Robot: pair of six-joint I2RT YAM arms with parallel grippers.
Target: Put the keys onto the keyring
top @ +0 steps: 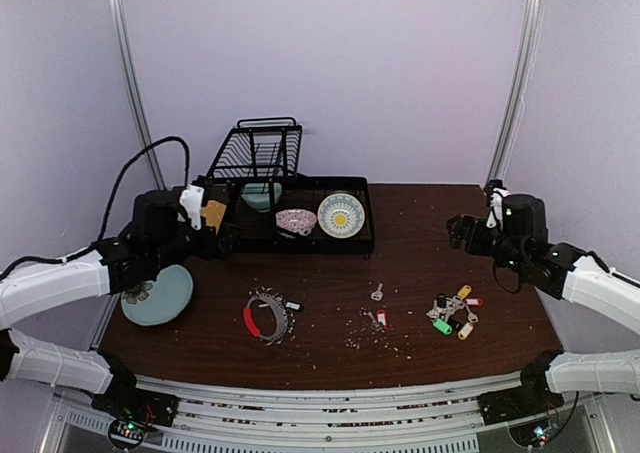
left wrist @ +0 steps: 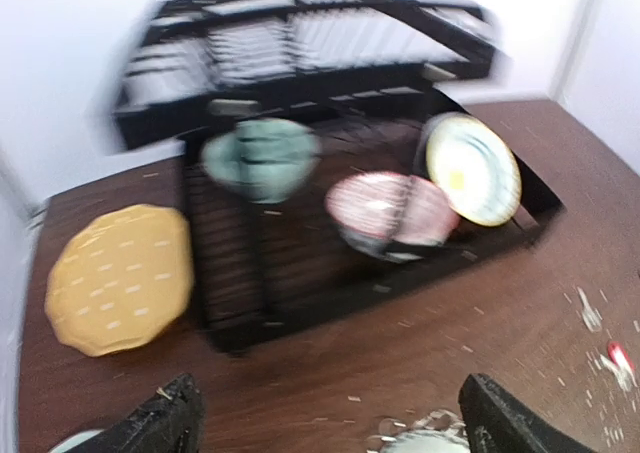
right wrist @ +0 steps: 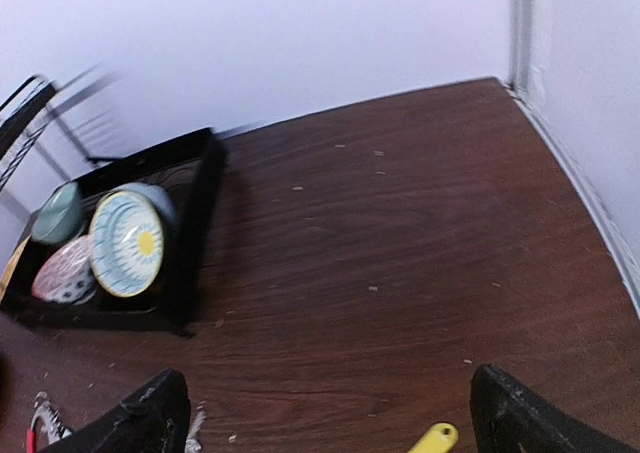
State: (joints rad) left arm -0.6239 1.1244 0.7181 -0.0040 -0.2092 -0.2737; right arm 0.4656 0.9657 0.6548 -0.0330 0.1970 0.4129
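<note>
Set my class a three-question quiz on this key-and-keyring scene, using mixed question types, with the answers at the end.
1. Fill in: the jaws of the left gripper and right gripper both stand ___.
2. True or false: the keyring lies inside the rack.
3. The key cluster lies nearer which? A) left gripper B) right gripper

Key: 1 open; 2 false, it lies on the table in front of the rack; 3 B.

A black dish rack (top: pixel 255 153) holds a yellow-centred plate (top: pixel 341 215); a blue plate (top: pixel 160 297) lies nearby.
</note>
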